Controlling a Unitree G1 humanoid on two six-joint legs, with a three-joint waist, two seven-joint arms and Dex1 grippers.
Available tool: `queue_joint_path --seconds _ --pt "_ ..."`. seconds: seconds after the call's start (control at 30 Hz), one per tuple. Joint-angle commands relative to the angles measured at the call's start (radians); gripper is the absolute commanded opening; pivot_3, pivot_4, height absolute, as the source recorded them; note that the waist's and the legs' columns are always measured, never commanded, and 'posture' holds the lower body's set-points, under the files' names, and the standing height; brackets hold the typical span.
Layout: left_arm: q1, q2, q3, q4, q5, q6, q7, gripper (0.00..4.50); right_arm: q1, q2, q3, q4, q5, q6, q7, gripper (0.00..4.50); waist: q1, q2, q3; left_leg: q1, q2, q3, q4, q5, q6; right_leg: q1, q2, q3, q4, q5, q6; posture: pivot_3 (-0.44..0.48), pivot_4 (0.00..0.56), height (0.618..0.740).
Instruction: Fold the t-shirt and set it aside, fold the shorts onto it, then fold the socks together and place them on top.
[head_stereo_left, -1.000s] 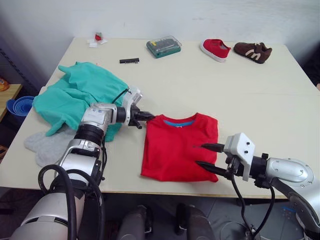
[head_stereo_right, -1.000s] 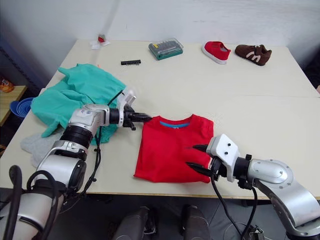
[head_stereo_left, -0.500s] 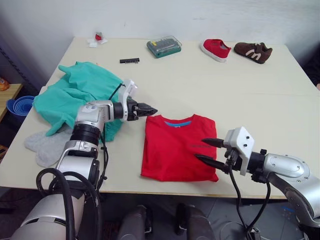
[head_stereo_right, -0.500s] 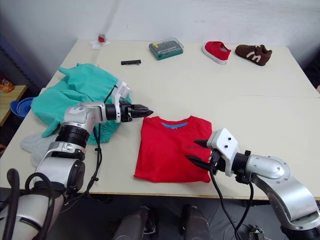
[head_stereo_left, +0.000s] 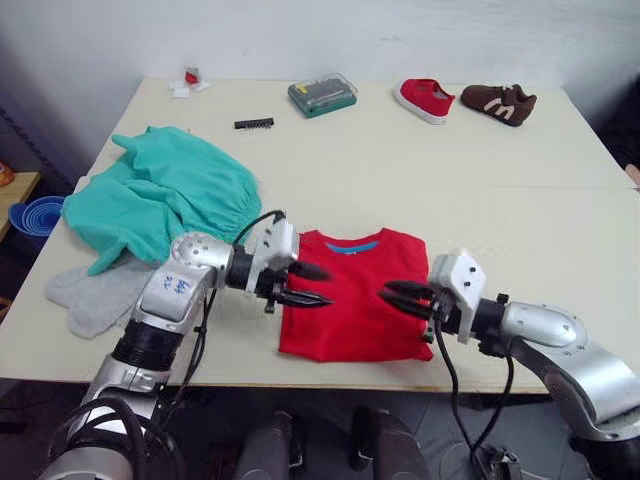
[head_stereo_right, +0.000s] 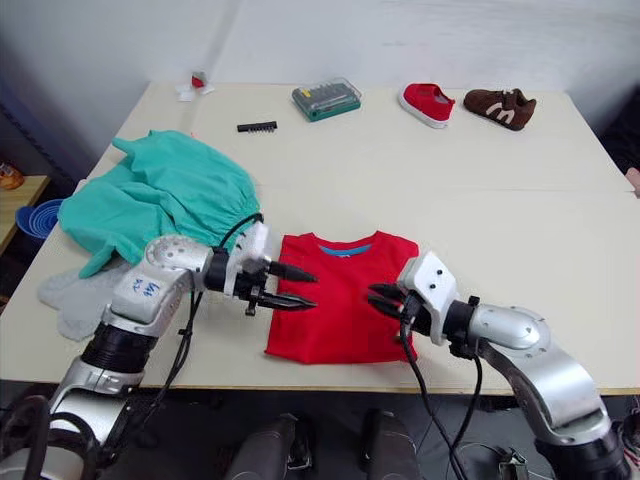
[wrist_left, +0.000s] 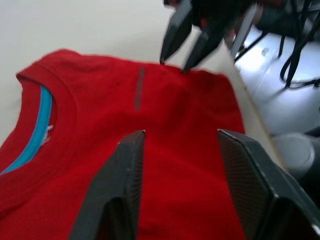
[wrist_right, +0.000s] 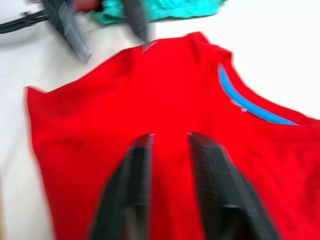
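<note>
The red t-shirt (head_stereo_left: 352, 300) lies folded into a rectangle near the table's front edge, blue neckband facing away from me. My left gripper (head_stereo_left: 325, 285) hovers open over its left edge, red cloth showing between the fingers (wrist_left: 125, 175). My right gripper (head_stereo_left: 386, 293) is slightly open, its tips low over the shirt's right half and pointing at the left gripper; whether they touch the cloth I cannot tell. The teal shorts (head_stereo_left: 160, 195) lie crumpled at the left of the table. The grey socks (head_stereo_left: 85, 295) rest in front of them, near the left front corner.
Along the far edge stand a green bit case (head_stereo_left: 322, 96), a red shoe (head_stereo_left: 424, 99), a brown shoe (head_stereo_left: 503, 101), a black bit strip (head_stereo_left: 254, 123) and a small red-and-white item (head_stereo_left: 188, 80). A blue bowl (head_stereo_left: 35, 215) sits off the table's left side.
My left gripper moved from the shirt's collar corner toward me to its left edge and opened. My right gripper slid left over the shirt and partly closed.
</note>
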Motion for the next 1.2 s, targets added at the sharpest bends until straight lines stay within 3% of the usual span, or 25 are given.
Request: queue_joint_path --seconds 0.03,0.13,0.3,0.43,0.6,0.77,1.03,1.2 --pt "0.007 -0.013 -0.021 0.05 0.038 -0.059 0.037 0.96 -0.026 0.028 0.076 0.027 -0.063 -0.013 -0.018 0.0 -0.002 0.0 0.0 0.0 0.0 0.0 0.0 0.0 0.0 0.0 0.0 0.0 0.0 0.0 0.0 0.0 0.15 0.74" --pt "0.021 0.014 -0.076 0.138 0.119 -0.148 0.033 0.05 -0.053 0.048 0.19 0.137 -0.188 -0.044 -0.043 0.0 -0.004 0.0 0.0 0.0 0.0 0.0 -0.001 0.0 0.0 -0.001 0.0 -0.001 0.001 -0.001 -0.001 0.0 0.15 0.74" --pt "0.032 0.009 -0.098 0.202 0.195 -0.198 0.102 0.02 -0.088 0.083 0.216 0.297 -0.319 -0.148 -0.108 0.0 -0.006 0.0 -0.004 0.001 0.0 0.0 -0.001 0.0 0.0 0.0 0.0 -0.001 0.001 -0.001 -0.001 0.0 0.15 0.74" --pt "0.055 0.028 -0.101 0.208 0.204 -0.224 0.103 0.02 -0.147 0.131 0.068 0.404 -0.283 -0.133 -0.184 0.0 -0.005 -0.001 -0.007 0.002 0.0 0.0 -0.001 0.0 -0.001 0.002 -0.001 0.0 0.001 0.0 -0.001 0.0 0.15 0.74" --pt "0.056 0.034 -0.085 0.206 0.182 -0.217 0.111 0.02 -0.205 0.114 -0.049 0.5 -0.266 -0.094 -0.209 0.0 -0.004 0.001 -0.009 0.003 0.0 0.0 -0.002 0.001 -0.001 0.001 -0.002 0.0 0.001 0.0 -0.001 0.0 0.15 0.74" --pt "0.013 0.014 -0.039 0.194 0.13 -0.157 0.104 0.02 -0.187 0.111 -0.093 0.375 -0.139 -0.038 -0.087 0.0 -0.012 0.004 -0.011 0.003 0.0 0.001 -0.007 0.002 -0.002 -0.001 -0.001 0.0 0.001 -0.001 -0.002 0.0 0.15 0.74" --pt "-0.156 -0.065 0.053 0.292 0.035 0.006 0.132 0.02 0.015 0.046 -0.071 0.029 -0.032 0.041 0.019 0.0 0.007 0.004 -0.01 0.001 -0.001 -0.001 -0.01 0.007 0.005 -0.001 0.0 -0.002 -0.002 -0.001 -0.001 0.0 0.15 0.74" --pt "-0.226 -0.066 0.011 0.514 0.159 -0.162 0.194 0.02 0.158 -0.03 -0.023 -0.03 -0.095 0.025 0.029 0.0 0.014 0.004 -0.011 0.001 -0.003 0.0 -0.011 0.006 0.007 -0.001 -0.002 -0.002 -0.004 0.0 0.0 0.0 0.15 0.74"
